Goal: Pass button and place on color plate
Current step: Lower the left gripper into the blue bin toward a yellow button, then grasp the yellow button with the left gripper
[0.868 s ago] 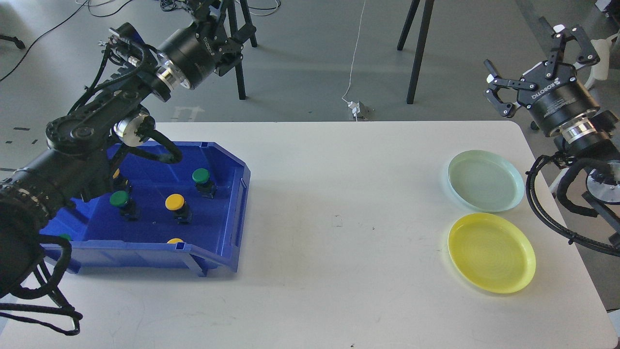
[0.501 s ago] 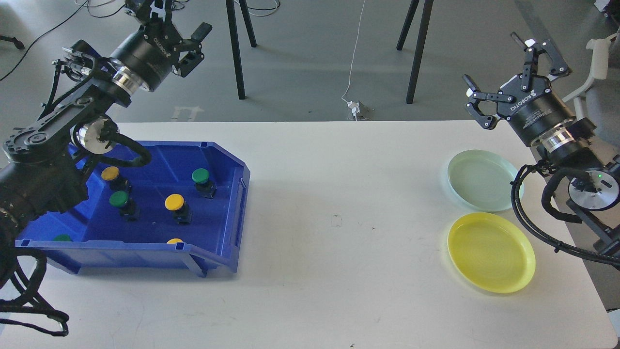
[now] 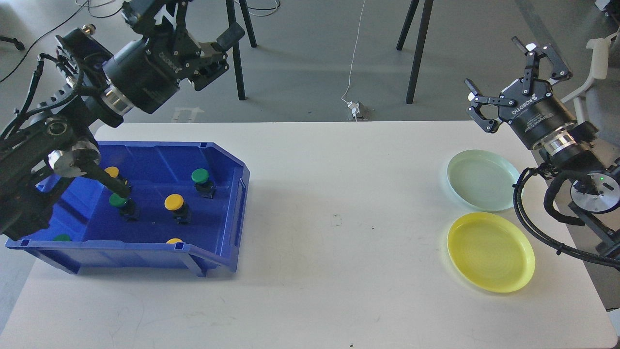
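Green and yellow buttons (image 3: pixel 174 202) upright in bin below left end effector (image 3: pixel 196 29); pale-green plate (image 3: pixel 484 180), yellow plate (image 3: pixel 490 251) below right end effector (image 3: pixel 516 68).

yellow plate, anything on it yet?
Empty. The yellow plate shows only its bare surface, and every visible button sits in the blue bin.

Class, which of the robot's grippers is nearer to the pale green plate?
Right. The right gripper hangs open high above and behind the pale green plate; the left gripper is across the table, above the blue bin.

White table (image 3: pixel 339 271) carries blue bin (image 3: pixel 227 213), pale-green plate (image 3: pixel 484 180), yellow plate (image 3: pixel 490 252).
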Available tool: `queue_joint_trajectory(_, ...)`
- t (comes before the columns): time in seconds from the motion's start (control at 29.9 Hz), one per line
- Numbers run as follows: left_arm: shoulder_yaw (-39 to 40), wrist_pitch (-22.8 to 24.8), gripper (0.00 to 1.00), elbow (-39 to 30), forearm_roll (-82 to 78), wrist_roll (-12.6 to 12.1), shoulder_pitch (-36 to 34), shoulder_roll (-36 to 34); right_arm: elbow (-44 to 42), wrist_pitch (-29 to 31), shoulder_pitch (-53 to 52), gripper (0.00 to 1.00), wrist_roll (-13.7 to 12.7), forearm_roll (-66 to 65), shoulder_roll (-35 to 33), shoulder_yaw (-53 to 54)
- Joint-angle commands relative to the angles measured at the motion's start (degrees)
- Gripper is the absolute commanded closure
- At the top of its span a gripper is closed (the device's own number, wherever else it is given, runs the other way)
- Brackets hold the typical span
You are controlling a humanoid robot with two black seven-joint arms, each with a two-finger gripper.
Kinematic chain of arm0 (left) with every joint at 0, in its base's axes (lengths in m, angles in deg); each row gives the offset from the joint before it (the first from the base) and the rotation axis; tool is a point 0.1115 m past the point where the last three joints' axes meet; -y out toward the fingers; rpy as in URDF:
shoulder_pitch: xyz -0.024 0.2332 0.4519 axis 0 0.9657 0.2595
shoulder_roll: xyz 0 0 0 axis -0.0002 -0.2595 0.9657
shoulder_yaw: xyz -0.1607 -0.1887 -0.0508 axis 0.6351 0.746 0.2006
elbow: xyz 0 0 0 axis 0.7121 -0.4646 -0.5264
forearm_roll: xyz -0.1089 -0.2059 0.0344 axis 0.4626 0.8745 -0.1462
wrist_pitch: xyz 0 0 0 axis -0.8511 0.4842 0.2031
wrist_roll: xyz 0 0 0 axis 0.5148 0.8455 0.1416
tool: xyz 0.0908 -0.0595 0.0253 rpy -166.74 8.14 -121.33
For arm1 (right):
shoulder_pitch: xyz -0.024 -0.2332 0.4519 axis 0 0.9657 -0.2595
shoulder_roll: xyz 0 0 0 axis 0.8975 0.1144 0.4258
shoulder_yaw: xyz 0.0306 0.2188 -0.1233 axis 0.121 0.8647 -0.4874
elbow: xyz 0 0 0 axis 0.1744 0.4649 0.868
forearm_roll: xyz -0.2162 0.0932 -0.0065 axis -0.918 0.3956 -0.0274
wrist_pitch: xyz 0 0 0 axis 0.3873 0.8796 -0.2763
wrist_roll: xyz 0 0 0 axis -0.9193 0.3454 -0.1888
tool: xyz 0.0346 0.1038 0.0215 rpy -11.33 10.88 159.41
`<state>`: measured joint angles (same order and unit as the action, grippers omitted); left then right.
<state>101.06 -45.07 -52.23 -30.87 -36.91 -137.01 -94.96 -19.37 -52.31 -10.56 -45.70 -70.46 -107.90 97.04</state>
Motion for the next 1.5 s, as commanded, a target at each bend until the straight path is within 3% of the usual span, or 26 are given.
queue_joint_trajectory(0.0, -13.8, 0.0, 0.02, -0.7, -14.0, 0.0, -9.7, -10.6, -0.2, 0.0, 0.9, 0.01, 0.0, 0.0, 0.0, 0.1)
queue_joint_trajectory(0.17, -23.9, 0.0, 0.00, 0.3, -30.4, 0.0, -19.5, -15.0, -2.6, 0.0, 1.5, 0.01, 0.0, -1.4, 0.2, 0.1)
queue_joint_trajectory(0.37, -29.6, 0.0, 0.00, 2.2, -46.5, 0.0, -19.4, -14.5, -3.8, 0.0, 2.6, 0.01, 0.1, -1.4, 0.3, 0.1)
queue_joint_trajectory(0.53, -36.6, 0.0, 0.00, 4.8, -48.0, 0.0, -19.4, -11.1, -6.1, 0.0, 2.8, 0.01, 0.4, -1.4, 0.4, 0.4)
queue_joint_trajectory(0.84, -37.2, 0.0, 0.01, 17.0, -47.6, 0.0, -14.7, -1.6, -6.8, 0.0, 2.7, 0.01, 0.4, -1.4, 1.9, 0.4)
queue_joint_trajectory(1.24, -37.1, 0.0, 0.01, 24.8, -47.4, 0.0, -12.2, 2.5, -6.8, 0.0, 3.2, 0.01, 0.5, -1.4, 1.8, 0.4)
queue_joint_trajectory(1.47, -37.1, 0.0, 0.01, 25.1, -47.2, 0.0, -11.6, 3.3, -6.8, 0.0, 3.9, 0.01, 0.5, -1.4, 1.9, 0.5)
